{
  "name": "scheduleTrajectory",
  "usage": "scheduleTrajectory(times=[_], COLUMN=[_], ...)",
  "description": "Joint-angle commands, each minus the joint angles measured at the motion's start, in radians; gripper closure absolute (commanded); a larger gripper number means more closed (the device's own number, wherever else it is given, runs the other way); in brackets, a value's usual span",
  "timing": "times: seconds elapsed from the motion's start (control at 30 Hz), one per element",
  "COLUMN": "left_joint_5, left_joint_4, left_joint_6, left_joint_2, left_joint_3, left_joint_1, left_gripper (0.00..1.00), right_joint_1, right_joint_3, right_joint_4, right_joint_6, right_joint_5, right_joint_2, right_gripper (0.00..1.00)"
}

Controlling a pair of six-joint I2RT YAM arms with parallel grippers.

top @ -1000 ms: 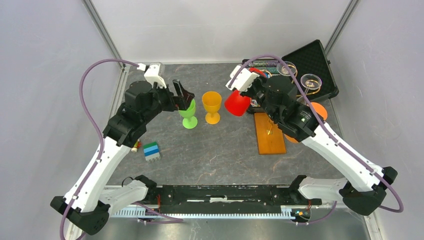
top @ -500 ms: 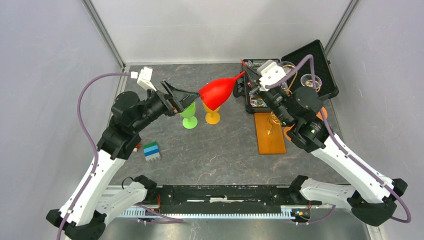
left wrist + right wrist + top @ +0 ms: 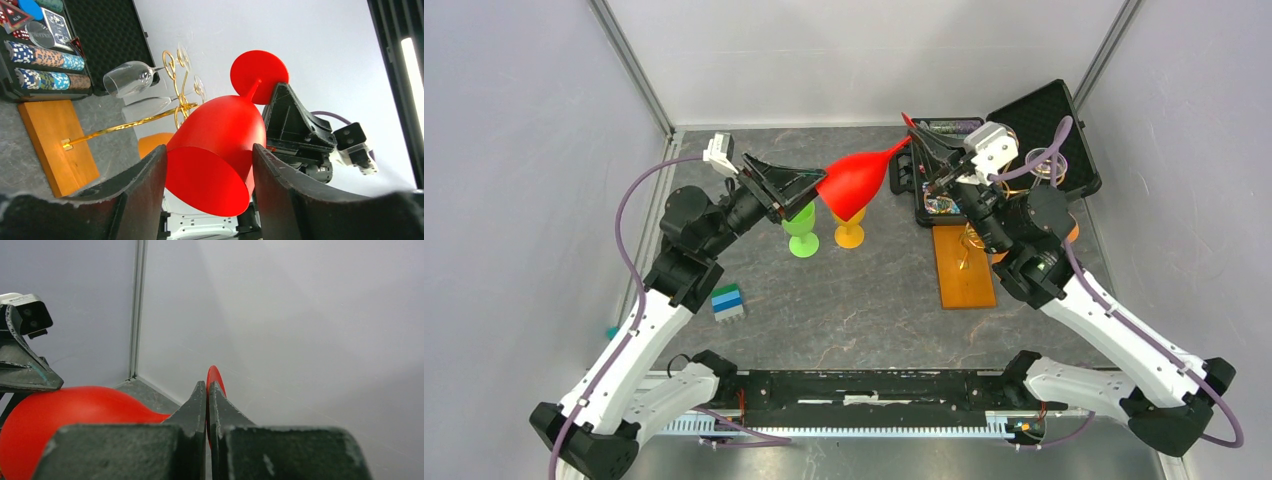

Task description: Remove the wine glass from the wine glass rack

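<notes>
A red wine glass (image 3: 854, 180) lies sideways in the air above the table. Its bowl points left. My right gripper (image 3: 916, 137) is shut on its round foot (image 3: 215, 376). My left gripper (image 3: 812, 186) is open, with its jaws on either side of the red bowl (image 3: 220, 150). I cannot tell if they touch it. The rack's gold wire stand (image 3: 150, 117) rises from its wooden base (image 3: 962, 265). Two clear wine glasses (image 3: 127, 77) hang on it.
A green glass (image 3: 802, 232) and a yellow glass (image 3: 849, 230) stand on the table under the red bowl. An open black case (image 3: 1044, 115) with poker chips (image 3: 45, 55) sits at the back right. A small stack of coloured bricks (image 3: 727, 302) lies near the left arm.
My right gripper swung the red glass up and leftward until it lay sideways. My left gripper lifted from beside the green glass and came round the red bowl.
</notes>
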Motion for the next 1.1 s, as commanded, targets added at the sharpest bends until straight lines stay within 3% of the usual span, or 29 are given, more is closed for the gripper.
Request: scheduleTrajectory(times=[0.0,0.07,0.17,0.27,0.47,0.87,1.07], left_joint_5=[0.104,0.101,0.098,0.086,0.059,-0.017,-0.130], left_joint_4=[0.157,0.144,0.122,0.103,0.054,0.030,-0.042], left_joint_6=[-0.112,-0.104,-0.088,-0.067,-0.028,0.001,0.066], left_joint_2=[-0.015,-0.019,-0.021,-0.034,-0.061,-0.113,-0.157], left_joint_3=[-0.010,-0.010,-0.010,-0.022,-0.027,-0.073,-0.072], left_joint_1=[-0.010,-0.008,-0.006,-0.005,0.000,0.003,0.004], left_gripper=[0.39,0.33,0.14,0.07,0.00,0.00,0.00], right_joint_1=[0.011,0.011,0.011,0.012,0.011,0.011,0.011], right_joint_3=[-0.041,-0.058,-0.079,-0.093,-0.120,-0.166,-0.187], right_joint_4=[0.115,0.148,0.188,0.219,0.269,0.352,0.376], right_joint_6=[0.057,0.054,0.044,0.029,0.019,0.011,0.017], right_joint_5=[-0.006,0.002,0.022,0.044,0.056,0.078,0.061], right_joint_2=[0.025,0.026,0.021,0.017,0.020,0.015,0.005], right_gripper=[1.00,1.00,1.00,1.00,1.00,1.00,1.00])
